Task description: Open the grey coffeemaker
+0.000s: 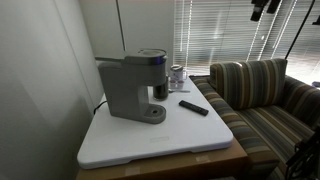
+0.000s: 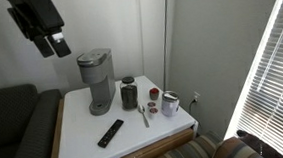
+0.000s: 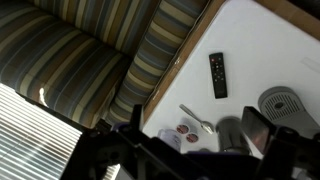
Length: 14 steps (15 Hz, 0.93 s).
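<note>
The grey coffeemaker (image 1: 133,85) stands at the back of the white table (image 1: 150,145), with its top lid down. It shows in both exterior views (image 2: 96,77). In the wrist view only its round base plate (image 3: 288,103) shows, at the right edge. My gripper (image 2: 53,45) hangs high in the air, above and to the side of the coffeemaker, touching nothing. Its fingers are apart and empty. In the wrist view the two dark fingers frame the table far below.
A dark jar (image 2: 129,93) stands beside the coffeemaker. A black remote (image 2: 110,132), a spoon (image 2: 144,115), small round pods (image 2: 152,109), a red tin (image 2: 170,104) and a white cup (image 2: 169,105) lie on the table. A striped sofa (image 1: 260,95) borders one side.
</note>
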### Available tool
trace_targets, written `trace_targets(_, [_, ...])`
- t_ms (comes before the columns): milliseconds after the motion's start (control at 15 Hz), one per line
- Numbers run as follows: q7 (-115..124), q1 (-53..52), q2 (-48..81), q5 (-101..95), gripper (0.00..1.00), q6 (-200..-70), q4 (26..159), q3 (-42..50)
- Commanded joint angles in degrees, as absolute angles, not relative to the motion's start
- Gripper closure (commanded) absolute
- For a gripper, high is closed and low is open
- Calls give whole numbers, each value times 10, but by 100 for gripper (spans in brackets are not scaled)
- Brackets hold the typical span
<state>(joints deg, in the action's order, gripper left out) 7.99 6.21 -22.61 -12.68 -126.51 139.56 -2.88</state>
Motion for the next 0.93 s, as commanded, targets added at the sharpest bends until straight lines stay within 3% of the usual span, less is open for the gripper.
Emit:
trace_targets(0, [-7,32,-115,-104,0,-1299,1298,-4])
trace_targets(67, [44,42,-181,-121,0,-1282,1351,-16])
trace_targets(400, [43,38,-171,-120,0,-1282,1340,-15])
trace_targets(867, [53,10,-71,-70,0,-1288,1274,-19])
